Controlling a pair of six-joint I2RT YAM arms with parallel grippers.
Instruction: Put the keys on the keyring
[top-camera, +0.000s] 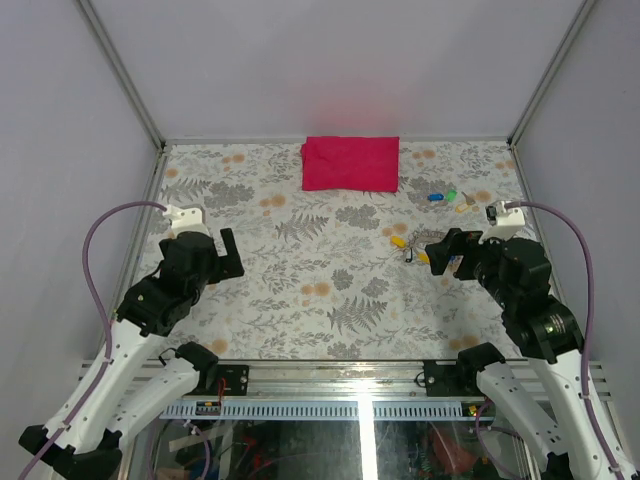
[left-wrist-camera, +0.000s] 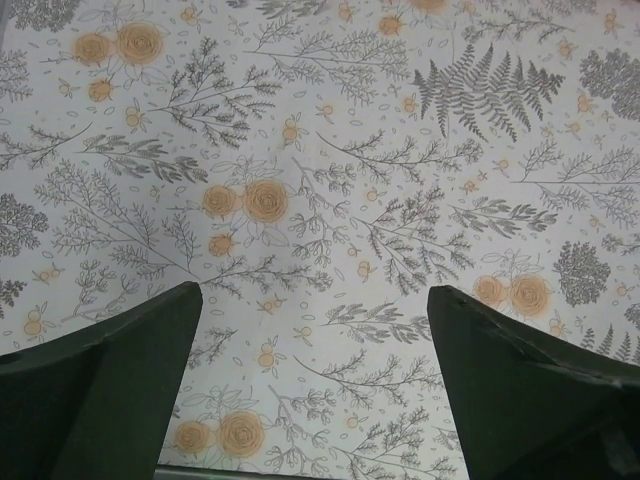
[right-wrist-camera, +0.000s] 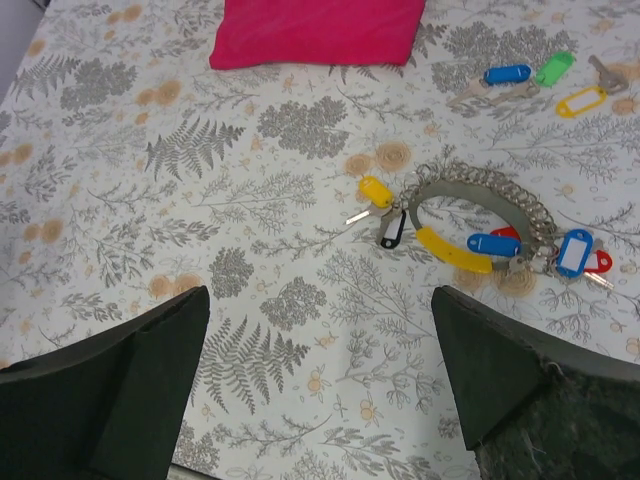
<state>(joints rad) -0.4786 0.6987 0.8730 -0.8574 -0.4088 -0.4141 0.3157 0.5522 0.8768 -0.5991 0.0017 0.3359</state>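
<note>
Your left fingers and right fingers both gape wide, holding nothing; the keys lie centre-right on the counter.

A table covered in a floral print is pictured with a folded red cloth laid at its far edge. Tagged keys are scattered just right of the cloth, and a second bunch is gathered nearer around a curved metal chain.
</note>
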